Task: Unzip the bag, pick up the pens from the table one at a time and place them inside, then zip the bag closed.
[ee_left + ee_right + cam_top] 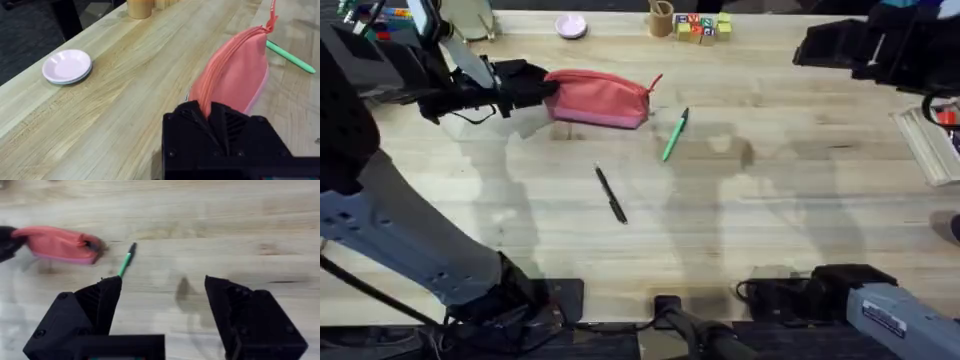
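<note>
Our left gripper [216,112] is clamped on the near end of the bag [600,98], which lies zipped at the table's [780,220] far left; our right gripper [162,292] hangs wide open and empty above bare wood. We judge the left should pin the fabric while the right takes the red pull cord [656,82] at the opposite end. The green pen [675,134] lies just beside that end and could get nudged; the black pen [611,194] sits nearer us. A pink dish [66,66] rests clear.
</note>
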`<control>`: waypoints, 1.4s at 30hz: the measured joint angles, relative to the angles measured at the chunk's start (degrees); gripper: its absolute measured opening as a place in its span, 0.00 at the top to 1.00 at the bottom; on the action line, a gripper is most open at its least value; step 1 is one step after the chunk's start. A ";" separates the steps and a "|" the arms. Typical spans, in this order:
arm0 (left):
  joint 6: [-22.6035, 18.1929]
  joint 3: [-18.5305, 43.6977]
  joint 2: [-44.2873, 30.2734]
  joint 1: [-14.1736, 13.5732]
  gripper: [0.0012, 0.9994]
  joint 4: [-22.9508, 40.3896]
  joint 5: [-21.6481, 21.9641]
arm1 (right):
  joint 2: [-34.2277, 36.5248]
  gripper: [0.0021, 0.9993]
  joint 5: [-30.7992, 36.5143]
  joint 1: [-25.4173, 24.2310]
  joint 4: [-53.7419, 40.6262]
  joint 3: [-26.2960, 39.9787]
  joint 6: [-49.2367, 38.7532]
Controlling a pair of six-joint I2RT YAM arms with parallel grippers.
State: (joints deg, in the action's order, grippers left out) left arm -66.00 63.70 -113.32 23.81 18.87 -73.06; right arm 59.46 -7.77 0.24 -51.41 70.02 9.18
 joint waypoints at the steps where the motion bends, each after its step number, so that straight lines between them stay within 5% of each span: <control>1: 0.00 0.00 -0.01 0.00 0.96 -0.01 0.00 | 0.00 0.00 -1.05 0.06 0.05 0.00 0.14; 9: 0.00 0.00 0.00 0.00 0.96 -0.02 0.00 | 0.00 0.00 -7.13 4.63 0.19 0.00 2.79; 15: 0.00 0.00 0.00 0.00 0.96 -0.02 0.00 | 0.52 0.00 -8.20 12.57 3.84 0.02 3.77; 25: 0.00 0.00 0.00 0.00 0.96 -0.02 0.00 | 9.58 0.00 -8.37 24.20 11.08 0.07 4.70; 42: 0.00 0.00 0.00 0.00 0.96 -0.02 0.00 | 12.98 0.00 -8.35 25.15 12.23 0.07 7.82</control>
State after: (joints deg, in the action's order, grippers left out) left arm -66.00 63.70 -113.32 23.81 18.85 -73.06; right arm 72.44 -16.12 25.39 -39.18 70.08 16.99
